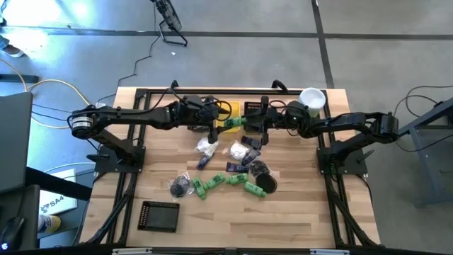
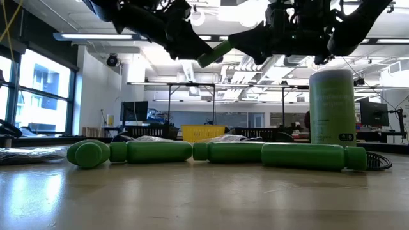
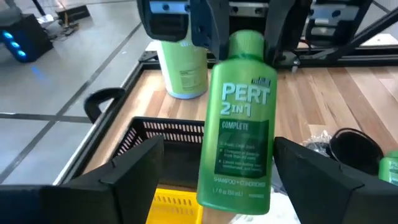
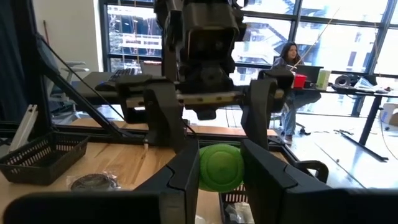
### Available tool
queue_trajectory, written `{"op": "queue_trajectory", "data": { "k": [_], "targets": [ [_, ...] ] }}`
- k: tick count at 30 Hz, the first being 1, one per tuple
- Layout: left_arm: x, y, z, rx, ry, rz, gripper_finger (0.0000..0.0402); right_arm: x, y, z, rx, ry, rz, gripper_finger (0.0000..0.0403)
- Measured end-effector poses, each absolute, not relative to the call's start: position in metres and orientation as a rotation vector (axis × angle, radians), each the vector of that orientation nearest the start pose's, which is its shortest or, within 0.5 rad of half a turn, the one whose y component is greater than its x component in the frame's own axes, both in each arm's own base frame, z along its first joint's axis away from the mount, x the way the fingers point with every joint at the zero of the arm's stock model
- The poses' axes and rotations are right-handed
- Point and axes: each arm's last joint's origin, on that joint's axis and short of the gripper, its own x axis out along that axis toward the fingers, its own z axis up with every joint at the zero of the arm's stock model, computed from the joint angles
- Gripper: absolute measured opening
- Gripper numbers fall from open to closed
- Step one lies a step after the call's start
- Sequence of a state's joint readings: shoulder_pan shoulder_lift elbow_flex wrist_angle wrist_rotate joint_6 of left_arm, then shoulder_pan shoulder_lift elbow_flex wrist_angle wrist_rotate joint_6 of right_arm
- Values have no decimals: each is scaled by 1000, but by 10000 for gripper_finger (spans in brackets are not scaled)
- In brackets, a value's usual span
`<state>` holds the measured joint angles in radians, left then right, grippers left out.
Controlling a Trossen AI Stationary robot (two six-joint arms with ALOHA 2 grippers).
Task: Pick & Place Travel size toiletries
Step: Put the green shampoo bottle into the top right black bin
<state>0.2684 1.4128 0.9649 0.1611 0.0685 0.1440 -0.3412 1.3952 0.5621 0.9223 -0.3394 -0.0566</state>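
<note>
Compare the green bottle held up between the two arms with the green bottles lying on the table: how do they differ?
The held bottle is in the air, tilted; the table bottles lie flat on the wood. The right gripper clamps the held bottle by its cap, with the left gripper open around its base; no gripper touches the table bottles. Both are small and bright green.

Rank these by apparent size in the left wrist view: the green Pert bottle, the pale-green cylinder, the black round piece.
1. Green Pert bottle, held in the right hand close to the camera, which inflates it.
2. Pale-green cylinder, farther off, top cut off.
3. Black round piece.
</note>
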Motion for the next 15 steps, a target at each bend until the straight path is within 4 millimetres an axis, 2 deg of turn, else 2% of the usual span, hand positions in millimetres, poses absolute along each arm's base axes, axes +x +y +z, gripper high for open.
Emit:
{"op": "queue_trajectory", "data": {
  "k": [6, 15],
  "targets": [
    [296, 81, 297, 89, 289, 235, 291, 264, -86, 228, -69, -54, -22, 91],
    [277, 80, 305, 55, 349, 362, 291, 253, -97, 222, -19, 104, -190, 91]
  ]
}}
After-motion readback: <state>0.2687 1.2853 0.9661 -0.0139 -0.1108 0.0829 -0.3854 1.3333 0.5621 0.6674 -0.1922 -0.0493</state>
